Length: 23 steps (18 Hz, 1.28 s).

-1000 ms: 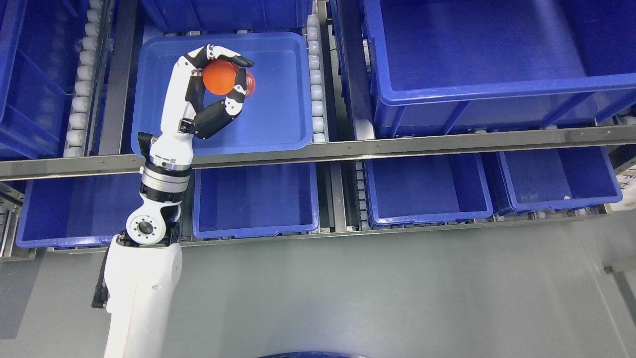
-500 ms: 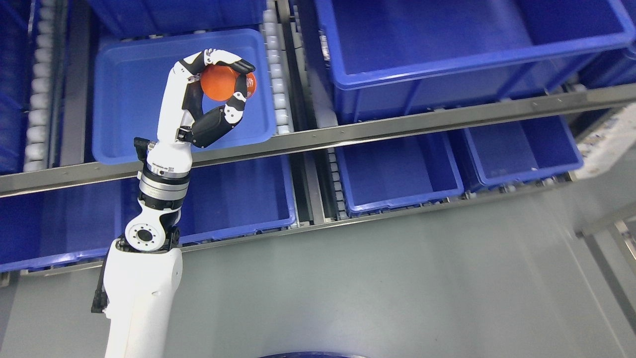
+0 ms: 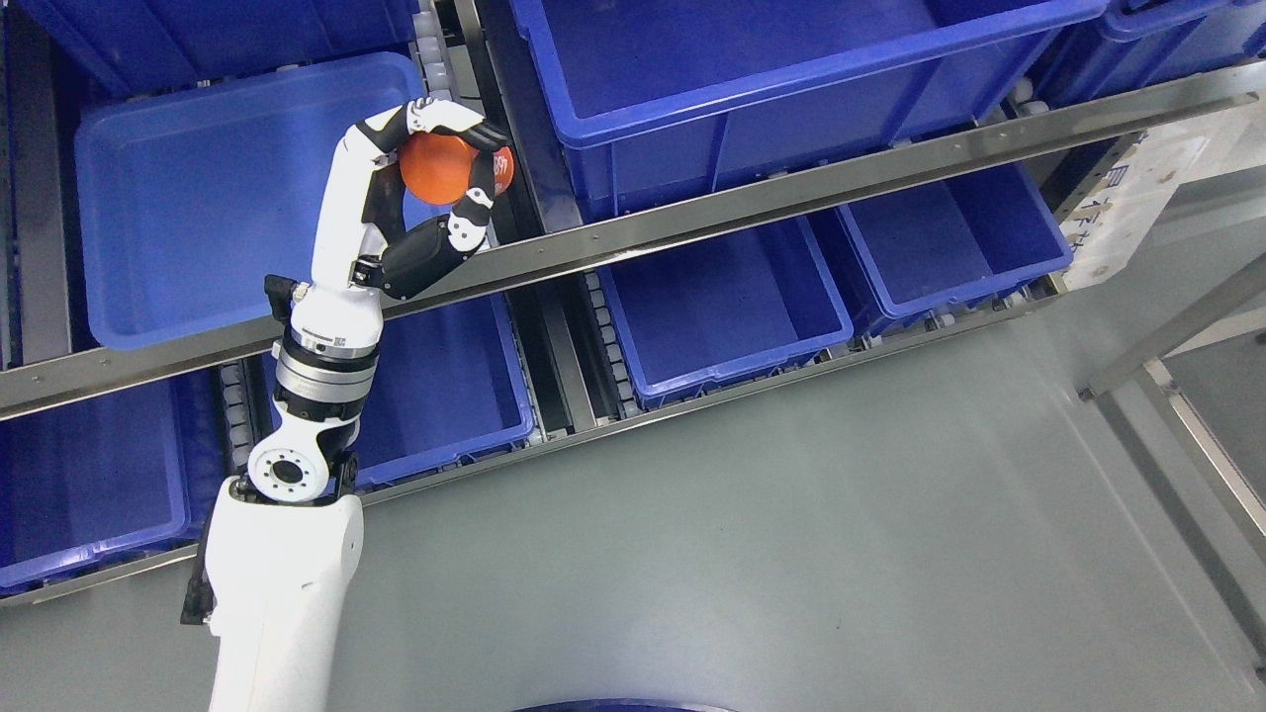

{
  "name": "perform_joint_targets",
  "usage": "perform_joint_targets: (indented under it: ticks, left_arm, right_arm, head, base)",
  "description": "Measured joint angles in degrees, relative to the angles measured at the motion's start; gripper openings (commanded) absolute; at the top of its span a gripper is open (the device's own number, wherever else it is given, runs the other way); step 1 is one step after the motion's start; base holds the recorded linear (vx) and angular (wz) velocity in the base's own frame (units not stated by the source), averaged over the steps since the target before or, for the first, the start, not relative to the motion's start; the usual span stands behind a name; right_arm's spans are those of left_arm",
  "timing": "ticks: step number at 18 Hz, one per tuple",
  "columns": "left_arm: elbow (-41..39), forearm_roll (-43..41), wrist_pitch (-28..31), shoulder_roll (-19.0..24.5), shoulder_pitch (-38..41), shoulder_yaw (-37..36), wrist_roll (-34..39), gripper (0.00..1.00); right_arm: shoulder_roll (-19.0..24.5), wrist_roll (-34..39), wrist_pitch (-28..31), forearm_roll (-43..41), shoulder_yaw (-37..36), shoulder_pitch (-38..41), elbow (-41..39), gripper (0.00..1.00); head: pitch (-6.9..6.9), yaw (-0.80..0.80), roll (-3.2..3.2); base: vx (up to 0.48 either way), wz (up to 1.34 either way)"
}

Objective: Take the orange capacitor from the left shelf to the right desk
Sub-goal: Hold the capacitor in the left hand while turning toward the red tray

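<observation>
My left hand (image 3: 447,158) is shut on the orange capacitor (image 3: 440,166), a round orange body with a red end bearing white print. The black-tipped fingers (image 3: 480,132) curl over its top and the thumb closes from below. The hand holds it in the air at the right rim of the shallow blue tray (image 3: 198,188) on the upper shelf level. The white left arm (image 3: 297,465) rises from the lower left. My right hand is out of view.
A steel shelf rail (image 3: 692,222) runs diagonally under the hand. A deep blue bin (image 3: 752,89) stands to the right, with lower blue bins (image 3: 722,307) beneath. Grey floor fills the lower right, and a metal frame (image 3: 1177,405) shows at the far right.
The whole picture has shifted left and tilted, so the camera has turned right. The hand stays shut on the capacitor at the same place in the picture. A metal frame has come into view at right.
</observation>
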Motion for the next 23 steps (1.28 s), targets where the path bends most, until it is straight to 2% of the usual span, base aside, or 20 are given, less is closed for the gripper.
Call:
perform_joint_targets:
  ticks: [8,14,23]
  left_arm:
    - [-0.34,0.0,-0.65,-0.03,1.95,-0.05,-1.23,0.01]
    - [-0.4,0.0,-0.92,-0.04,2.89,-0.36,-1.69,0.01]
    - [-0.04,0.0,0.05,-0.04,3.21,-3.23,-1.22,0.03]
  right_arm:
    - [0.0,0.0,0.0,0.0,0.0,-0.01,0.0,1.0]
    - [0.0,0.0,0.0,0.0,0.0,0.02,0.0,1.0]
    - [0.0,0.0,0.0,0.0,0.0,0.02,0.0,1.0]
  head:
    - [0.0,0.0,0.0]
    - [0.0,0.0,0.0]
    - [0.0,0.0,0.0]
  base:
    - [-0.055,-0.37]
    - [-0.044,-0.83]
    - [0.129,-0.79]
